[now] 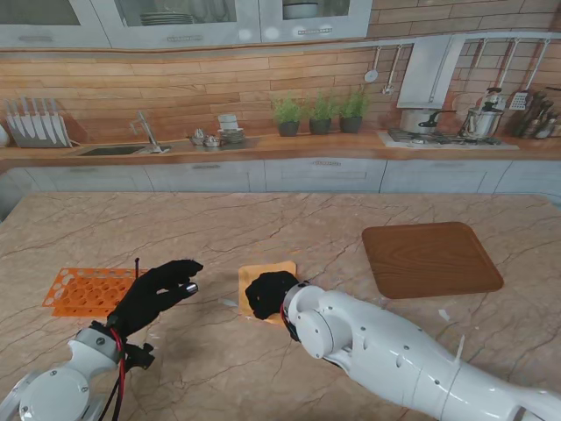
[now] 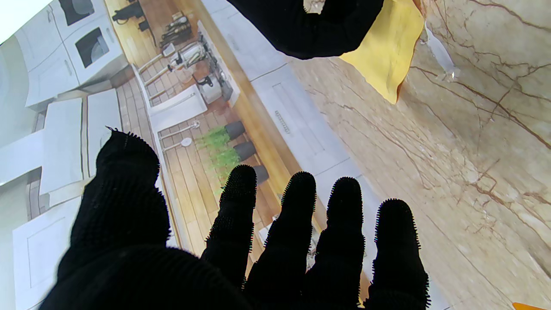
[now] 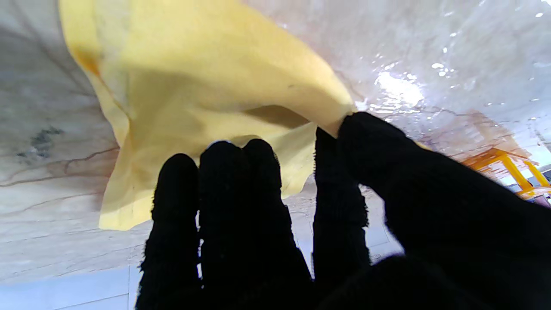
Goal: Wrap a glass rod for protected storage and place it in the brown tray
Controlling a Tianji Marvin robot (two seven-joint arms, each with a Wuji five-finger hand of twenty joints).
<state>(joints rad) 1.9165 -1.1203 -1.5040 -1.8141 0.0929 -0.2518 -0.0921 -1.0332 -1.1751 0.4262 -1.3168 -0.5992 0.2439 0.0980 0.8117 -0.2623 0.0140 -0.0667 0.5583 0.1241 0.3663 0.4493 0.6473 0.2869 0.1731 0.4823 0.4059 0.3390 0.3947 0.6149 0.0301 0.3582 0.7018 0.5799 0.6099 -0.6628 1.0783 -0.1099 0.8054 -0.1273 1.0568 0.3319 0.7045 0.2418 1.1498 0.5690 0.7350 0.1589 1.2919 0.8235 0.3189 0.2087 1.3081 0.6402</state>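
1. A corner of the cloth (image 3: 206, 86) is pinched between thumb and forefinger of the right robot hand (image 1: 267, 294).
2. The left robot hand (image 1: 158, 289) is held spread, empty.
3. The rod (image 2: 439, 51) lies on the surface (image 1: 263, 228) beside the cloth; the fold should be drawn over slowly.
4. The tray (image 1: 429, 257) sits well apart.

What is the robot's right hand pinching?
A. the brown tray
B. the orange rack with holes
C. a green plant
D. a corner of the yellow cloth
D. In the right wrist view the right hand has its thumb and a finger closed on a corner of the yellow cloth, which lifts off the marble table; the brown tray and orange rack lie untouched.
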